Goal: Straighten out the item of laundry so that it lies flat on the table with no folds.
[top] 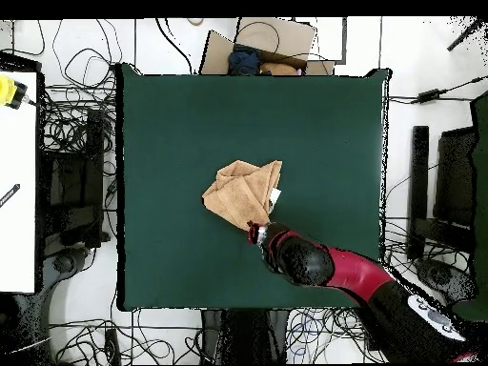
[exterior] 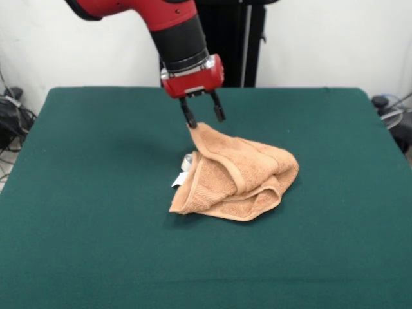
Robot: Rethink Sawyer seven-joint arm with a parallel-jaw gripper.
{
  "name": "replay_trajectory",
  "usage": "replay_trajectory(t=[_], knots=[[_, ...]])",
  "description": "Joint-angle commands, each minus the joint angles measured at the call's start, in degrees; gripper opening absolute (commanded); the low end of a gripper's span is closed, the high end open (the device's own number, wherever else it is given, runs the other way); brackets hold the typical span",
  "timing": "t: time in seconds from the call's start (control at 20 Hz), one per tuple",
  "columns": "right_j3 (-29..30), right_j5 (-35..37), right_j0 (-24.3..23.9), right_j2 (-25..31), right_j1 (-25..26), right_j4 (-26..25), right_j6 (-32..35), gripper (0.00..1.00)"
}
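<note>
1. Towel (exterior: pixel 241 177) sits roughly mid-desk, slightly right of centre in the front view, bunched into a crumpled heap with several folds and rolled edges.
2. One corner is pulled up into a peak at the heap's far-left end; the rest rests on the green desk (exterior: pixel 96 212).
3. Pincer (exterior: pixel 203 118) is directly over that raised corner. The two black fingers are spread, tips pointing down, the left one touching the peak. It looks released, not clamped on the cloth.
4. White tags (exterior: pixel 182 172) stick out at the heap's left edge, just below the raised corner.
5. Overhead view: towel (top: pixel 243 193) near desk centre, pincer (top: pixel 255 232) at its edge on the robot's side, arm running off toward the lower right.
</note>
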Motion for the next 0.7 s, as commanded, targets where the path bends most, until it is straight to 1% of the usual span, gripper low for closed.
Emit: replay_trajectory(t=[0.05,0.4,0.7], knots=[[-1.47,1.43,1.05,-0.35,-1.36,-1.18,4.73,1.0],[-1.6,1.52,0.33,1.69,-2.93,-0.93,4.1,1.0],[-2.07,-0.76,0.59,0.51,-2.41,-2.53,4.04,1.0]])
